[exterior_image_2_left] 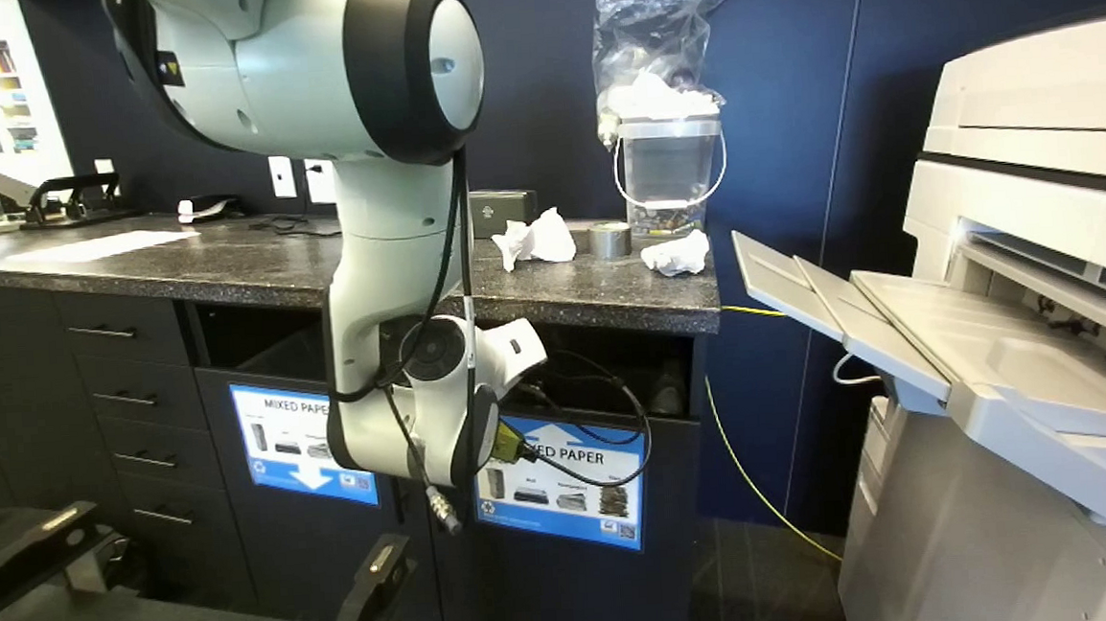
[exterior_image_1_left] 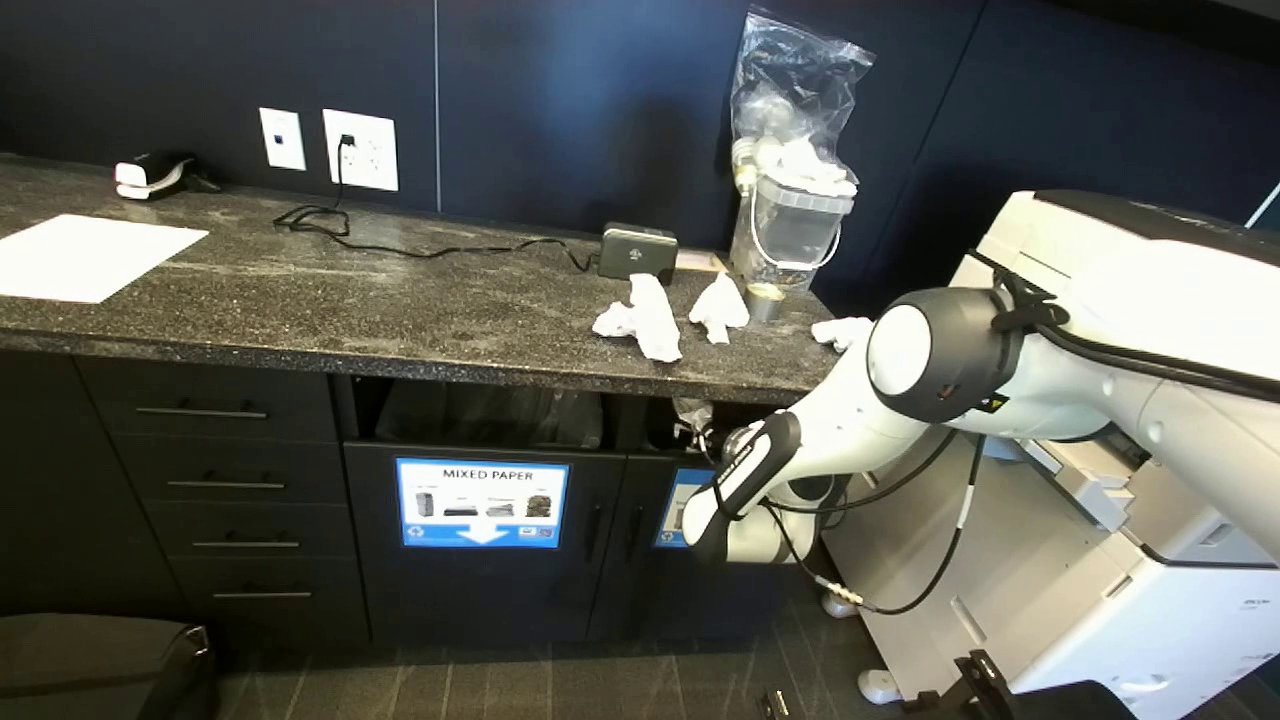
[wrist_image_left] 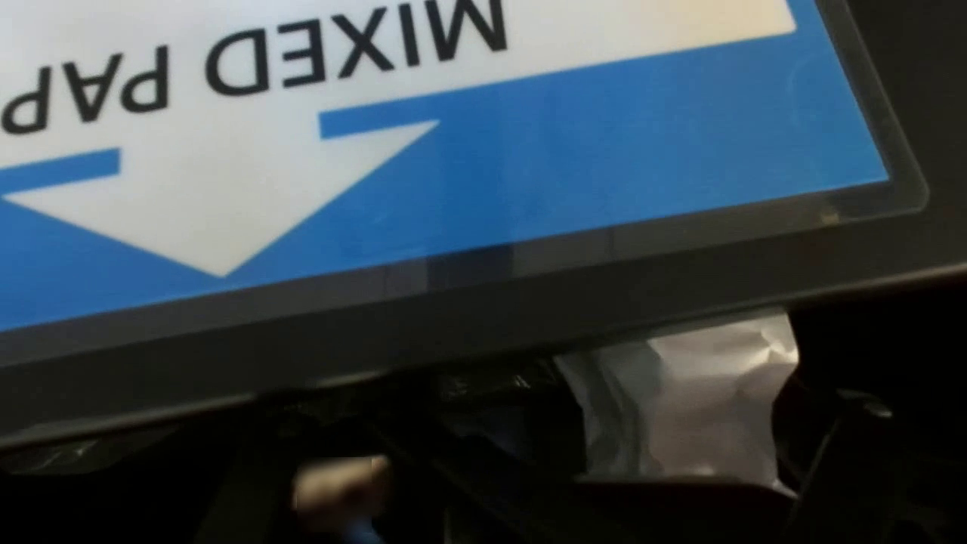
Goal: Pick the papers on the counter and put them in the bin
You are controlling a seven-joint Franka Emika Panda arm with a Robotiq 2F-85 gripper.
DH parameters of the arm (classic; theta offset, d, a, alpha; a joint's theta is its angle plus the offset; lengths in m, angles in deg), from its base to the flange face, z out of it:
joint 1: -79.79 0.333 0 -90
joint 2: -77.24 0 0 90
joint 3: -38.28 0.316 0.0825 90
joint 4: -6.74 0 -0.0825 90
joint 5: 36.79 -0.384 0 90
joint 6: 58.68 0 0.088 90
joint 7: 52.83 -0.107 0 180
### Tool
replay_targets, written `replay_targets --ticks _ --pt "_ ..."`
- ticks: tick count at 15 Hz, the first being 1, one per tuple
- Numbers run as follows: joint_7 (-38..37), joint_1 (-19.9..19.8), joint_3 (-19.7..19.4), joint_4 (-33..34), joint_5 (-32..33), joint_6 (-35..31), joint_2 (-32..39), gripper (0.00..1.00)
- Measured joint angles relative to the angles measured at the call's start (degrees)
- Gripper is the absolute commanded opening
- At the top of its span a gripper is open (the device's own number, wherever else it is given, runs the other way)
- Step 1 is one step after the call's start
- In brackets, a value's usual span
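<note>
Pincer is sunk in the dark lower part of the wrist view; its shape does not separate from the black, so I cannot tell whether it is released or clenched. Near it, a crumpled paper catches light in the bin opening, just beside the upper edge of the door; whether the pincer touches this paper, I also cannot tell. A sign on this door fills much of the same view.

In both exterior views, the arm bends down before the front edge of the counter. On top, in an exterior view, lie three white wads: two are near each other, and the third is partly behind the arm. A wide stretch of counter is between the wads and a flat white sheet, with a thin black cable along its rear. Past the counter's end stands the slanted tray of a white machine; how large is the gap, I cannot tell.
</note>
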Motion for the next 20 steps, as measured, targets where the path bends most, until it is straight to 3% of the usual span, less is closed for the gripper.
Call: replay_targets --ticks 8,16,20 --pt "6.1 4.44 -3.41 0.61 -12.08 0.85 -0.14 1.0" --pt "5.95 1.7 -3.7 2.91 4.63 8.91 -0.26 1.0" --pt "6.1 1.93 -4.04 3.0 3.8 8.86 -0.21 1.0"
